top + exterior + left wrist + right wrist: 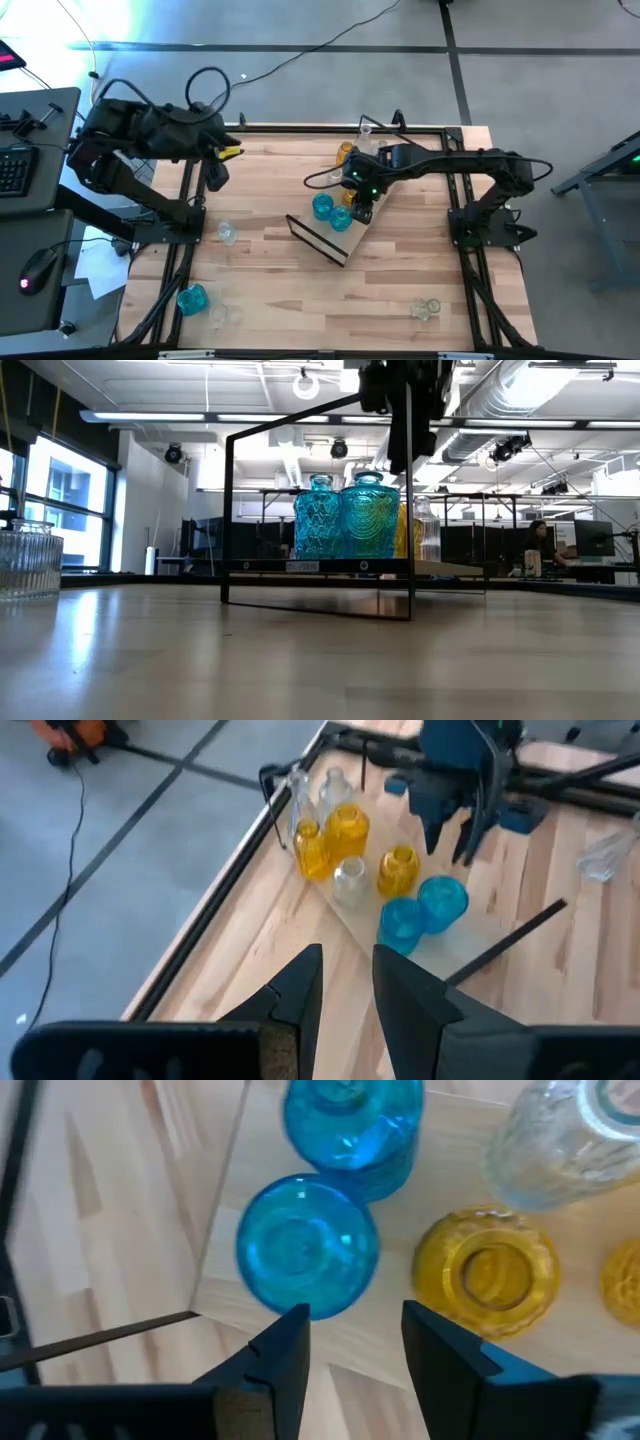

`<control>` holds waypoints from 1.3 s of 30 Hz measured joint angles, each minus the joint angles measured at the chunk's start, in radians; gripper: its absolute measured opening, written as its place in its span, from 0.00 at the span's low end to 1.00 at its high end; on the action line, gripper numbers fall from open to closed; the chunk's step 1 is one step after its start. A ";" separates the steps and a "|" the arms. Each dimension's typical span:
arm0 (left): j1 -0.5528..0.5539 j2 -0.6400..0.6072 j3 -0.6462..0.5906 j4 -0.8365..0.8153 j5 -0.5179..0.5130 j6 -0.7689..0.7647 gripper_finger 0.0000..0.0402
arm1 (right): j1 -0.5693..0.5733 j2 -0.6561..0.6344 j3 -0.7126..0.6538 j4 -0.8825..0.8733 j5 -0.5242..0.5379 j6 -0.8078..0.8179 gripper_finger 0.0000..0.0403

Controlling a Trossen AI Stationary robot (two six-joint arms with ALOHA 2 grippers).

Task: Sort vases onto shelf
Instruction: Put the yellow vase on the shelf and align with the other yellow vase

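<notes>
Right end effector spread empty above shelf edge, beside teal vases, bare tabletop nearby

The high view looks straight down on the whole counter and both arms. The low view sits at counter height, facing level across it into the room, close to the shelf. Each wrist view looks forward past its own fingers: the left from farther off, the right from just above. All four share the shelf's teal vases.
</notes>
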 joint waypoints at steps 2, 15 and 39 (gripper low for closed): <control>-0.006 -0.016 -0.044 -0.001 0.001 -0.019 0.20 | -0.007 0.013 0.000 0.000 0.001 -0.018 0.35; -0.064 -0.047 -0.299 0.004 0.004 -0.187 0.20 | -0.029 0.019 0.000 0.013 0.041 -0.118 0.35; -0.148 -0.052 -0.416 0.023 -0.128 -0.250 0.20 | -0.041 0.018 0.000 0.058 0.043 -0.077 0.35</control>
